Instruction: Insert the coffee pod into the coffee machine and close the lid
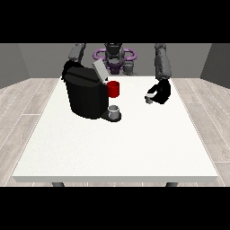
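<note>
A black coffee machine (84,95) stands at the table's left part, its grey lid (99,70) tilted up and open. A small grey cup (114,111) sits on its drip tray. The small grey coffee pod (148,99) is at the fingers of the hand at the view's right (160,93), which curls round it just above the table. The hand at the view's left (67,68) is behind the machine's top, mostly hidden.
The machine's red pod holder juts from its right side, towards the pod. The white table (117,148) stretches wide towards the camera. Its edges lie near both hands' sides.
</note>
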`<state>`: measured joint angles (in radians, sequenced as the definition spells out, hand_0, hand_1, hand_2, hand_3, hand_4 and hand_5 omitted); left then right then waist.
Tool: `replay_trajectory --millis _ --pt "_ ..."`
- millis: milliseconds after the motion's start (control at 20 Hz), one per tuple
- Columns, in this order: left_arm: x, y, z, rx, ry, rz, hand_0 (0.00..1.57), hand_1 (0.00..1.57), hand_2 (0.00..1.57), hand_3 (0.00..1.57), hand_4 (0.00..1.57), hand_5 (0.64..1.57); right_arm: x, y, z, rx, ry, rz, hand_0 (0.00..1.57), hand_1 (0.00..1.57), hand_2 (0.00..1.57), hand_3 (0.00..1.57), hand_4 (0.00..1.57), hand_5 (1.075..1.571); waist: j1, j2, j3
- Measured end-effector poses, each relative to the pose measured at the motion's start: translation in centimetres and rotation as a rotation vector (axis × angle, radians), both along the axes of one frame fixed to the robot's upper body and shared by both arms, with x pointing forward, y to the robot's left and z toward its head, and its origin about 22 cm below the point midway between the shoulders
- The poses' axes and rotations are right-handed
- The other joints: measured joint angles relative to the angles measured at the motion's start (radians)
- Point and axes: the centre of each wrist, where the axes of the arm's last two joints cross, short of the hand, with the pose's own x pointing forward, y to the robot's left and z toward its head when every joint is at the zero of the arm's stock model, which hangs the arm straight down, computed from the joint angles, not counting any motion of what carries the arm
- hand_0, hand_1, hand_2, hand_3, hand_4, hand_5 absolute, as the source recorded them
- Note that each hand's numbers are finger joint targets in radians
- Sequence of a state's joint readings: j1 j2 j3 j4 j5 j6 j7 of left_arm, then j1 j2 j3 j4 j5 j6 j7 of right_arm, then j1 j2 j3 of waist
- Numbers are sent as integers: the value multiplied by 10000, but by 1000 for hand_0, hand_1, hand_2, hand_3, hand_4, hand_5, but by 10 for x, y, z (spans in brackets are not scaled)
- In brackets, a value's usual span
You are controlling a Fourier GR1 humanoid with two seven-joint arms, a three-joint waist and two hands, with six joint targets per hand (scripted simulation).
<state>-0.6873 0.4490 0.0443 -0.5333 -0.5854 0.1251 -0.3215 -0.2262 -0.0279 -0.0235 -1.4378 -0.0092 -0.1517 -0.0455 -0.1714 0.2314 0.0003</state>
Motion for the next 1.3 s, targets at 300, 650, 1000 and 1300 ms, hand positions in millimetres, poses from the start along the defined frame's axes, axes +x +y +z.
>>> replay_trajectory --millis 300,650,1000,1300 --pt "17 -19 25 -234 -225 -1211 1289 1289 1362 1337 557 1571 -1 -2 -18 141 577 -305 0 0 0 0 442 1571 246 -583 -1" --pt "41 -38 76 -316 -499 -2029 1252 1252 1329 1292 573 1571 5 -11 -28 160 1014 -333 0 0 0 0 468 1571 264 -906 1" --pt "52 -58 100 -429 -716 -2192 1253 1253 1328 1281 537 1571 6 -3 -33 68 983 -18 0 0 0 0 497 1571 92 -970 -1" --pt "62 -58 144 -365 -1231 -1892 1272 1272 1307 1244 512 1571 9 5 -27 188 667 326 0 0 0 0 489 1571 -344 -897 -1"
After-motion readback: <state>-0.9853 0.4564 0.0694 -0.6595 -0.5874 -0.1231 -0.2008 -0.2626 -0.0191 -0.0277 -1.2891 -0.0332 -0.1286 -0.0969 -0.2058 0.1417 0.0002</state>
